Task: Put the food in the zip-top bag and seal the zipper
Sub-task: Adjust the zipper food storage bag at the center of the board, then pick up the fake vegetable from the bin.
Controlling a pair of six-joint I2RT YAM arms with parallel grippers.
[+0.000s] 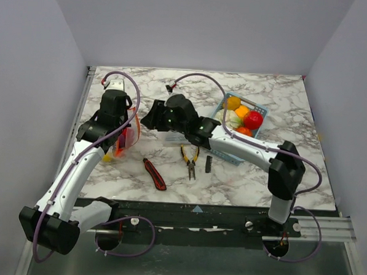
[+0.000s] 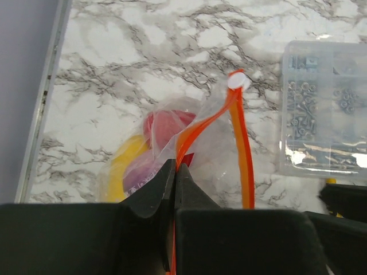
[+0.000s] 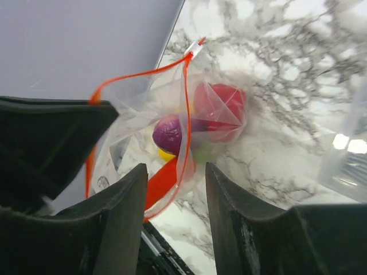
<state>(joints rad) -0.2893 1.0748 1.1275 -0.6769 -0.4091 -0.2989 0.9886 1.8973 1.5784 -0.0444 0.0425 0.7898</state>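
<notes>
The clear zip-top bag hangs at the table's left, held up by my left gripper, which is shut on its red-orange zipper. The bag's mouth gapes open; the zipper forms a loop. Inside are food pieces: a red one, a purple one, a yellow one and an orange-red one. My right gripper is open, its jaws to the right of the bag, touching nothing. More food lies in the basket.
A light blue basket stands at the back right. A rigid clear compartment box lies right of the bag. Yellow-handled pliers, a red-and-black utility knife and a small black part lie near the front.
</notes>
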